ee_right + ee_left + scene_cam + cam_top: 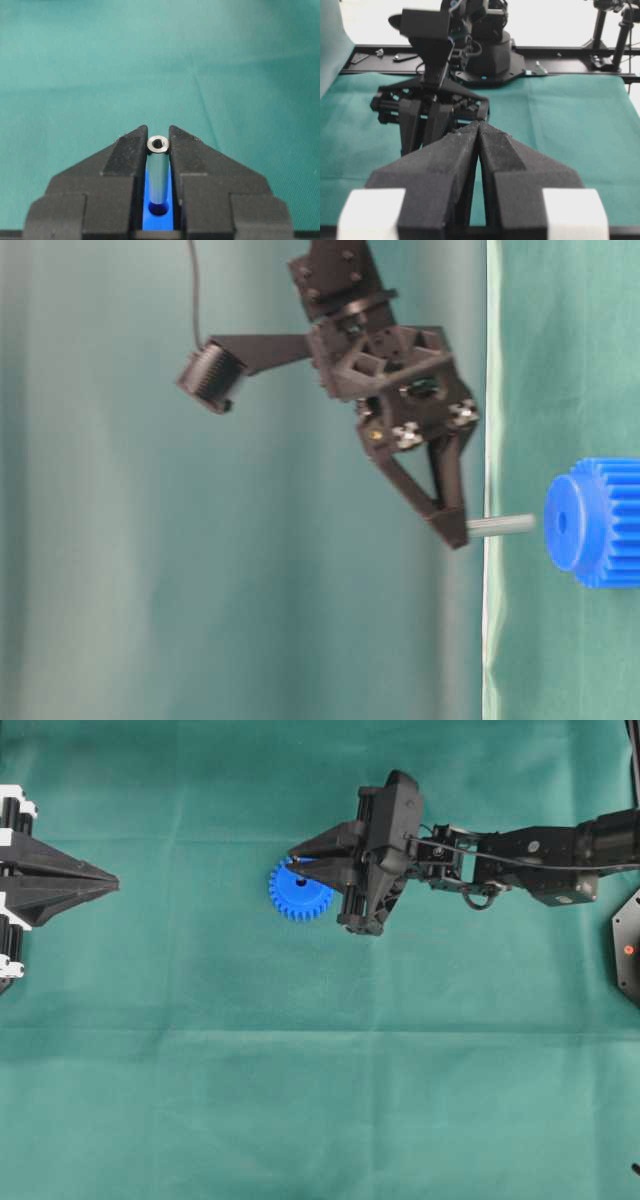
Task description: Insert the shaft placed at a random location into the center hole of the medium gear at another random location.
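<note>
The right hand [158, 150] pinches the shaft [158, 172] upright over the medium gear [298, 892] on the green surface [300, 1070], its tip poised at the center hole [159, 208]. The left hand [478, 131], fingers pressed together, hovers well apart.

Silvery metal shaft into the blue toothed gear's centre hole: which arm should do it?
Right. The right gripper already pinches the silvery metal shaft directly over the blue toothed plastic gear. The left gripper is shut, empty, far off.

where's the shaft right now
The shaft is pinched between the right gripper fingertips, its lower end at the medium gear's center hole; overhead, that is just left of center.
</note>
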